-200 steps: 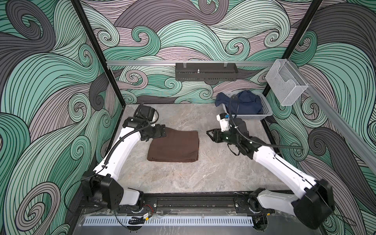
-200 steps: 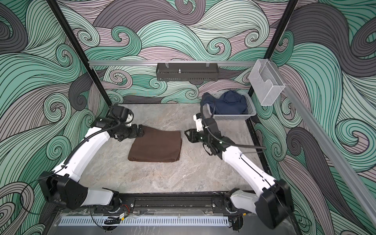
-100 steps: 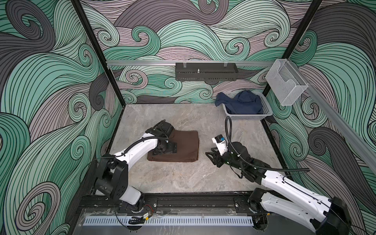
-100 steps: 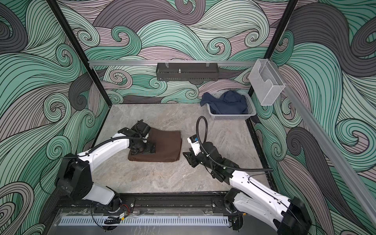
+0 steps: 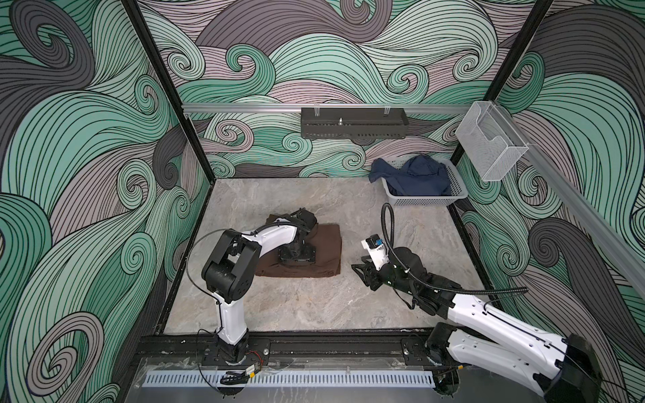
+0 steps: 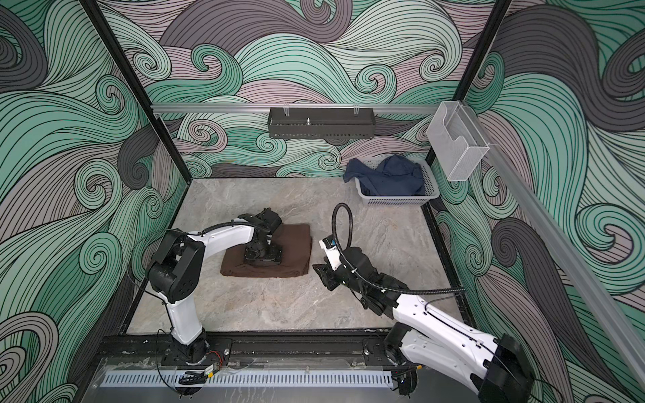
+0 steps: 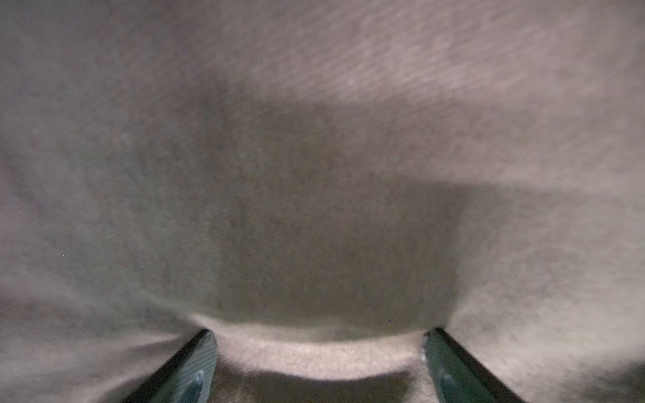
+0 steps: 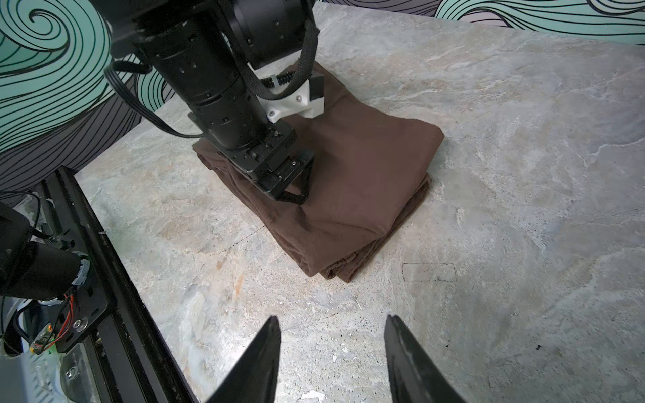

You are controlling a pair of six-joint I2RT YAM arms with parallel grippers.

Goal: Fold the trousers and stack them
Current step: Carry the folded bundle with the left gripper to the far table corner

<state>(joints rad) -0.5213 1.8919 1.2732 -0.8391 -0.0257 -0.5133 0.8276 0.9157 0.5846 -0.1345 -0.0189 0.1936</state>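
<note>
Marble-patterned desk (image 5: 279, 307) inside a booth with swirl-printed walls. Trousers (image 5: 326, 244), of dark brown soft cloth, lie folded into a thick rectangular pack left of the desk's centre, with the long axis running across the desk from side to side. Stacked layer edges show at the pack's near right corner. Left tool (image 5: 296, 256) points straight down on the middle of the pack, fingers (image 7: 195, 366) spread apart and pressed into the cloth with a low ridge raised between them; nothing is clamped. Right tool (image 5: 361, 274) sits low over bare desk, near the pack's right short edge but apart from it and aimed toward it, jaws apart and empty. Left arm is the nearer. Judgement: folding looks complete, and the pack is limp and layered, so a lift calls for support at both short ends, but a slide needs only the left tool pressing on it. Grey perforated plastic basket (image 5: 459, 197) at the far right corner holds a crumpled navy garment (image 5: 415, 178)
</note>
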